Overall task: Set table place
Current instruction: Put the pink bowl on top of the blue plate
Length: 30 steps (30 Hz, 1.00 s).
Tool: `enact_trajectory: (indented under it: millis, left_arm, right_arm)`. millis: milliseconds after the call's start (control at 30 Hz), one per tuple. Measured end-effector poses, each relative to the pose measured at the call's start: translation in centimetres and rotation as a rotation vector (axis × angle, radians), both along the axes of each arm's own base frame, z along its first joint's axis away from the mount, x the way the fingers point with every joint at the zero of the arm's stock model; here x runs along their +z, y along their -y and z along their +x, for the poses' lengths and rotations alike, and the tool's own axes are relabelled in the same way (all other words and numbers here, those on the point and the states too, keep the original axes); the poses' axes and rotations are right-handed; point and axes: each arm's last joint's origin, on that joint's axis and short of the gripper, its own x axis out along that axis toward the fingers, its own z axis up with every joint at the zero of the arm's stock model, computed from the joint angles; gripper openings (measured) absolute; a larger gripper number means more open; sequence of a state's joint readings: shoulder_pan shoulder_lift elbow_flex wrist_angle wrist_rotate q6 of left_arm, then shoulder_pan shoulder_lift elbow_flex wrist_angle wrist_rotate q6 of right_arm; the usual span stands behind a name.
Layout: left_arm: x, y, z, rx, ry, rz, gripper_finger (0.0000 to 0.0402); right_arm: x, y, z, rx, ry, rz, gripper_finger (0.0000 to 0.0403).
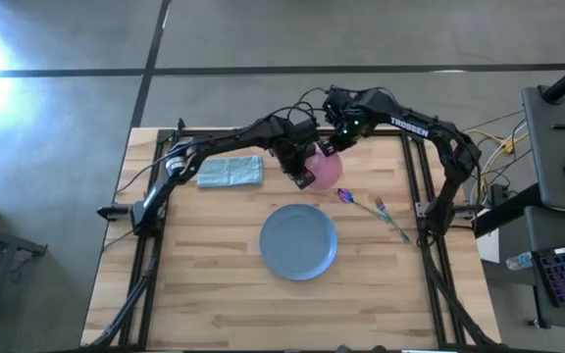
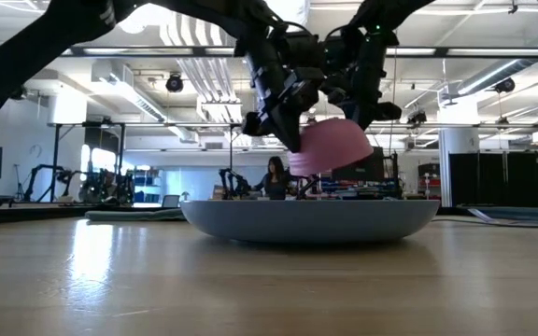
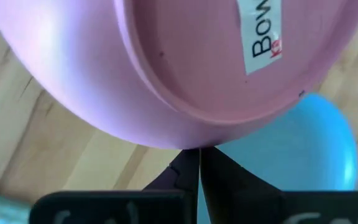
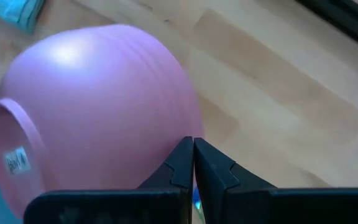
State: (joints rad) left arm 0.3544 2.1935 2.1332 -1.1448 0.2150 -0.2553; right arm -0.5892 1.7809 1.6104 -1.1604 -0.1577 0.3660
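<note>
The pink bowl (image 1: pixel 328 169) hangs in the air over the table's far middle, tipped so that its base ring and label (image 3: pixel 263 37) face my left wrist camera. My left gripper (image 1: pixel 302 177) is shut on it from the left. From the far side, my right gripper (image 1: pixel 328 147) is shut on it too. The blue plate (image 1: pixel 298 241) lies flat on the table nearer the front. To the plate's right, the purple-headed spoon (image 1: pixel 346 197) and the pale green fork (image 1: pixel 391 219) lie on the wood. My left gripper meets the bowl at the edge of its outer wall (image 3: pixel 194 144), its fingers slanting steeply down. The bowl's own wall hides the place of contact. The bowl is lifted clear and tilted (image 2: pixel 330 147). My right gripper touches the bowl's rounded outer wall near its edge (image 4: pixel 180 134) with its shut fingertips. It comes steeply from above on the far side. The wall hides how the rim sits between the fingers. The bowl hangs clear of the table.
A folded teal cloth (image 1: pixel 231 172) lies at the far left of the table. Black rail frames (image 1: pixel 412 176) run along both sides. Bare wood stretches between the plate and the near edge.
</note>
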Motion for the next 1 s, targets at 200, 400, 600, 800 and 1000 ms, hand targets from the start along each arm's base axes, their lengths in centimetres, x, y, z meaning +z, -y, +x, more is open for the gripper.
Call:
enact_trajectory:
  millis: [200,400,600,800,1000]
  left_arm:
    - [0.0,1.9,-0.7,0.04,-0.144,0.155,0.0]
    - [-0.3,4.1,-1.1,0.054,-0.172,0.152,0.0]
    - [0.1,6.7,-2.1,0.095,-0.199,0.226,0.0]
    - [-0.1,9.2,-3.2,0.144,-0.19,0.239,0.0]
    - [-0.7,11.6,-4.1,0.212,-0.159,0.241,0.0]
  right_arm:
    - [-0.1,-2.2,1.3,0.057,-0.013,-0.008,0.0008]
    - [0.0,-4.1,2.2,0.1,-0.019,-0.031,0.0008]
    - [0.2,-6.3,3.1,0.157,-0.008,-0.041,0.0008]
    - [0.3,-8.5,3.9,0.206,-0.002,-0.039,0.0008]
    - [0.3,-10.9,4.6,0.249,-0.012,-0.068,0.0008]
